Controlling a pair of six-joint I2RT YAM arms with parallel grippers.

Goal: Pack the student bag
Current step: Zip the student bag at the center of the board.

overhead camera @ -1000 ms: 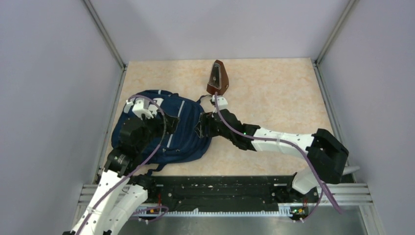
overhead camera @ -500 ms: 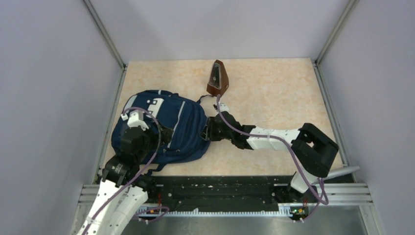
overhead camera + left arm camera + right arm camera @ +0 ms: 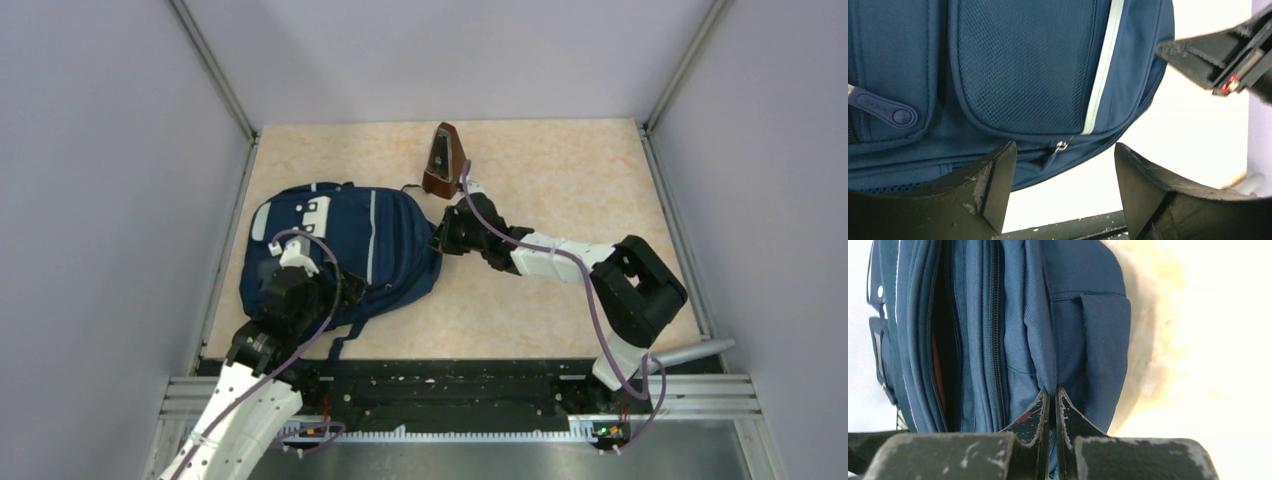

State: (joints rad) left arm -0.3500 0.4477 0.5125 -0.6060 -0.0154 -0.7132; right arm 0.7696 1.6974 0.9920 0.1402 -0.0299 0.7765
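Pale lilac walls close in a peach marbled worktop [image 3: 560, 190] in the overhead view. The student bag [image 3: 385, 240] lies flat at the left centre of the frame, stripes running up the picture. A brown wedge-shaped object [image 3: 444, 160] stands just beyond the bag's upper right corner. The left tool [image 3: 305, 290] hangs over the bag's lower left part, while the right tool [image 3: 445, 235] meets the bag's right edge.

From the left wrist, navy mesh fabric fills the upper frame. The left tool's fingers stand wide apart at the bottom, holding nothing, and a small metal zipper pull [image 3: 1060, 146] shows between them at the bag's edge. A light-grey stripe [image 3: 1103, 65] runs down to it. The right arm [image 3: 1218, 55] juts in at the upper right.

From the right wrist, the bag's zippered side stretches across the left and centre. The right tool's fingers are nearly together, pinching a fold of the bag's side. A dark open zip slot [image 3: 945, 340] runs down the left.
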